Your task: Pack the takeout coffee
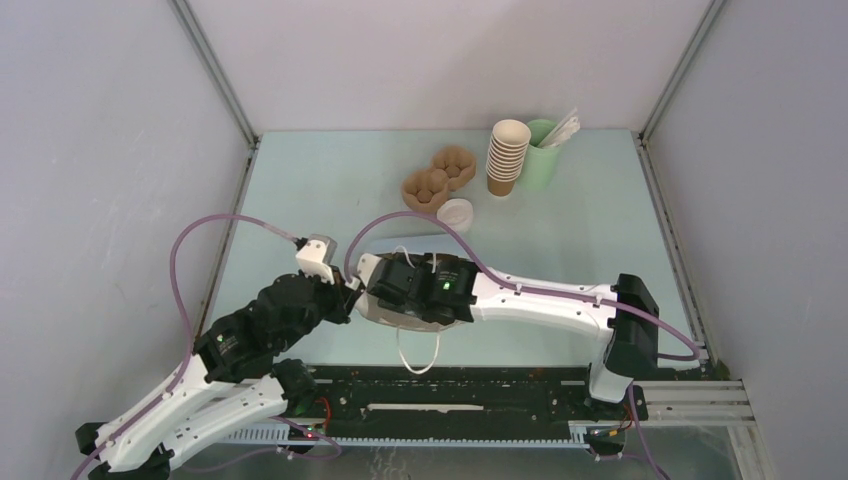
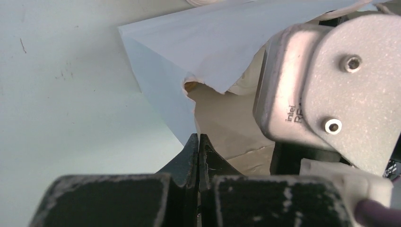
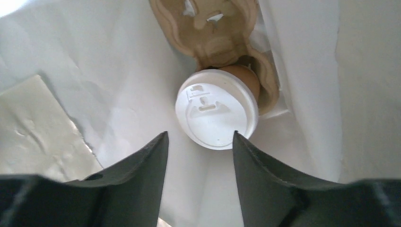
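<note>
— Your right gripper [image 3: 199,137] filled the foreground, jaws wide, gripping nothing. Where was the takeout coffee [image 3: 216,115]?
— Just beyond them, inside the white bag [image 3: 94,56], lid facing you, cup mostly hidden, against the cardboard carrier [image 3: 208,42].
— And your left gripper [image 2: 198,138]?
— Jaws closed at the bag's edge; whether paper was pinched, you couldn't tell.

the pale table [image 1: 300,190] bears a white bag [image 2: 213,42], two pulp trays [image 1: 425,187], a lid [image 1: 455,213], stacked cups [image 1: 507,160] and a green cup [image 1: 541,160].
</note>
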You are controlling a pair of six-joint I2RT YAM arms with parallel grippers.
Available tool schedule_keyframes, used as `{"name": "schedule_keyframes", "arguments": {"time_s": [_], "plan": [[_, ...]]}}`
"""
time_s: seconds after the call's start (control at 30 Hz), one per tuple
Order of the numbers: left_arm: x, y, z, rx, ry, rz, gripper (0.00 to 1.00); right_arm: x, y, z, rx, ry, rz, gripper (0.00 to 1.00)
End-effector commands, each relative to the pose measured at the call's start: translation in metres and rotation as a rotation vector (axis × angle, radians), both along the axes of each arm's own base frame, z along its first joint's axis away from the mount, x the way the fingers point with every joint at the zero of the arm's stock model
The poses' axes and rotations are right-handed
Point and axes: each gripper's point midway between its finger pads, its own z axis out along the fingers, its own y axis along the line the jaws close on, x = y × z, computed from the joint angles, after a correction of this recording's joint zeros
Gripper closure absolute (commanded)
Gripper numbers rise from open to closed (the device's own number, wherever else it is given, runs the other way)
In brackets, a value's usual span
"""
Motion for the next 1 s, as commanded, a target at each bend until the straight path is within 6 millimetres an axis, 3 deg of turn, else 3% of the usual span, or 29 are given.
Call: {"name": "schedule_keyframes", "arguments": {"time_s": [0.0, 0.13, 0.33, 0.6, 0.87, 0.97], "plan": [[0.001, -0.002, 0.008, -0.004, -0.021, -0.012, 1.00, 0.011, -0.008, 0.010, -0.021, -0.069, -0.041, 0.46], [0.001, -0.002, 0.007, 0.000, -0.019, -0.013, 1.00, 0.020, -0.017, -0.004, -0.069, -0.083, -0.072, 0.54], [0.001, -0.001, 0.008, -0.006, -0.023, -0.012, 1.00, 0.032, -0.022, -0.024, -0.134, -0.096, -0.098, 0.57], [0.001, -0.001, 0.007, -0.001, -0.020, -0.010, 1.00, 0.045, -0.032, -0.029, -0.205, -0.167, -0.156, 0.66], [0.001, -0.001, 0.007, 0.001, -0.018, -0.011, 1.00, 0.059, -0.042, -0.029, -0.256, -0.261, -0.210, 0.66], [0.001, -0.001, 0.007, -0.002, -0.020, -0.011, 1.00, 0.063, -0.042, -0.039, -0.251, -0.241, -0.206, 0.66]]}}
